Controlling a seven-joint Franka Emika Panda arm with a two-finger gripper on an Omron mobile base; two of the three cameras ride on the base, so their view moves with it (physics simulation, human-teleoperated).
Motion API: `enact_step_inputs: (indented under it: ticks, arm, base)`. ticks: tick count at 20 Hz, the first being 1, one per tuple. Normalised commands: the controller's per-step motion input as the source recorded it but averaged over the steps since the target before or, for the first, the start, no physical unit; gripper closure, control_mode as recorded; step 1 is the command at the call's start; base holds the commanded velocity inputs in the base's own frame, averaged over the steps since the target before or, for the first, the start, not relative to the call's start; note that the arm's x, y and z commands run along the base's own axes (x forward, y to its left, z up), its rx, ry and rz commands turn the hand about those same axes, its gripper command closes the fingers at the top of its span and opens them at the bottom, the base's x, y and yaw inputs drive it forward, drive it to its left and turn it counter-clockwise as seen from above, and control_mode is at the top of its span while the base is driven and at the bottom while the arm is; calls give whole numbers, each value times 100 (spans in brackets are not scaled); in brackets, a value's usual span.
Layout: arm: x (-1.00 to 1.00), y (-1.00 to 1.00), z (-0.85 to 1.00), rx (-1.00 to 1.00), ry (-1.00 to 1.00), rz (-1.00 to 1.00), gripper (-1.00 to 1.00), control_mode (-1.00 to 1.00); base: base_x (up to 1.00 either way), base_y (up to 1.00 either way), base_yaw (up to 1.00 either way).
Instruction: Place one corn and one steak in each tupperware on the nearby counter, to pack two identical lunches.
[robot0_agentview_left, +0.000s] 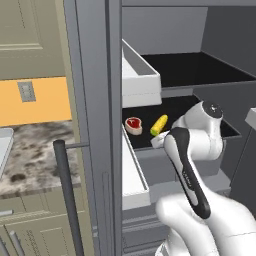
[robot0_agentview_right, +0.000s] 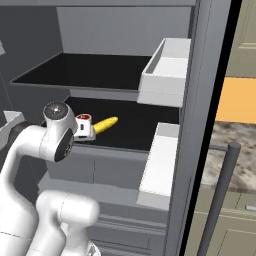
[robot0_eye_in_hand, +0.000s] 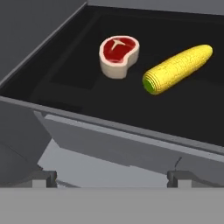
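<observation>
Stood before open fridge, reaching toward black shelf (robot0_eye_in_hand: 87, 100). Raw red steak with pale fat rim (robot0_eye_in_hand: 118, 55) lay left, yellow corn cob with green end (robot0_eye_in_hand: 177, 68) just right of it, apart, both around middle of shelf. Two-finger gripper (robot0_eye_in_hand: 113, 177) spread wide, empty, short of shelf's near edge. Best approach judged: advance over shelf lip, straddle corn across its narrow width, close mid-cob to avoid rolling.

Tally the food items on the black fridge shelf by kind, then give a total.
Steak: 1
Corn: 1
Total: 2, both lying on the black shelf, side by side and apart.
</observation>
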Motion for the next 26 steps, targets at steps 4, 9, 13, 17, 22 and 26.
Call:
enact_step_inputs:
  ticks: [4,9,13,17,22,26]
  arm:
    - [60,10,-7,0,3,0,-100,-100]
    - [57,10,-9,0,4,0,-100,-100]
    - [39,20,-23,0,0,0,-100,-100]
    - [29,18,-26,0,0,0,-100,-100]
    - [35,18,-18,0,0,0,-100,-100]
    - [45,21,-14,0,0,0,-100,-100]
  base:
    - [0,0,0]
    - [0,0,0]
    - [0,0,0]
    - [0,0,0]
    - [0,0,0]
    - [0,0,0]
